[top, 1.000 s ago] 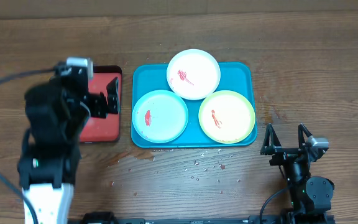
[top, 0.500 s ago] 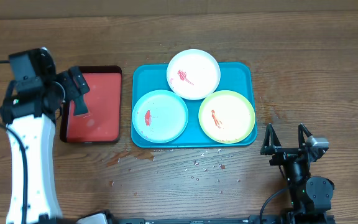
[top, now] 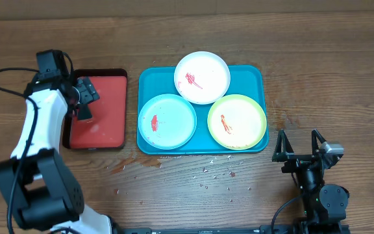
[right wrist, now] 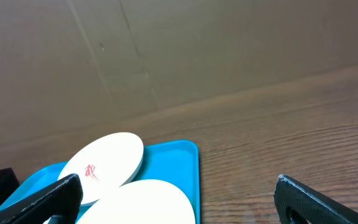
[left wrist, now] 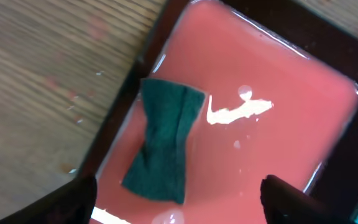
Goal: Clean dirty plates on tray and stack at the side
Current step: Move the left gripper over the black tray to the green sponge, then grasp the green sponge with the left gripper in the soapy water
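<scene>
Plates (top: 202,77) on tray (top: 250,76), well right of left hand (top: 86,101).

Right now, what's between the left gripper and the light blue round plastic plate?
Overhead view: the left gripper hovers over the dark-rimmed red tray; then a bare strip of wooden table, then the teal plastic tray's rim before the light blue plate.

Swung the left gripper (top: 86,102) leftward: a second ago over the right half of the red tray (top: 106,123), fingers close to its right rim; now over its left rim. Uncovered most of the tray floor, now bare to the right of the fingers. Drew the wrist from above the tray to its left.
</scene>
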`<state>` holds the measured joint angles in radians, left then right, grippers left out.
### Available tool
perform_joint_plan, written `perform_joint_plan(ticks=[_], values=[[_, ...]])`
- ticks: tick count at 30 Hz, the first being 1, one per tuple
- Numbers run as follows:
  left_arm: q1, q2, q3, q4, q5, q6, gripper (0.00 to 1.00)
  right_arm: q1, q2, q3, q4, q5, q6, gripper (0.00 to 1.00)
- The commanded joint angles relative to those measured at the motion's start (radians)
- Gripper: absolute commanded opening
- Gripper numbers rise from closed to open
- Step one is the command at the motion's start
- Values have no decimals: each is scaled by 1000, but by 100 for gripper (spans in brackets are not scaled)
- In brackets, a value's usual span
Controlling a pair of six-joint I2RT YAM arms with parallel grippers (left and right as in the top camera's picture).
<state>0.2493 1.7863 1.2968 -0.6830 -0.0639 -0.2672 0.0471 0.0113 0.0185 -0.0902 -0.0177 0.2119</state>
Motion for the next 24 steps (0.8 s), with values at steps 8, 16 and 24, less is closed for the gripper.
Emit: perform_joint_plan(ticks=[8, 16, 24], values=[[-1, 106, 15, 38, 38, 12, 77, -3, -6, -10, 6, 10, -3, 100], [-1, 174, 15, 43, 24, 21, 78, -3, -6, -10, 6, 10, -3, 100], [-1, 222, 15, 53, -68, 21, 82, -3, -6, -10, 6, 10, -3, 100]])
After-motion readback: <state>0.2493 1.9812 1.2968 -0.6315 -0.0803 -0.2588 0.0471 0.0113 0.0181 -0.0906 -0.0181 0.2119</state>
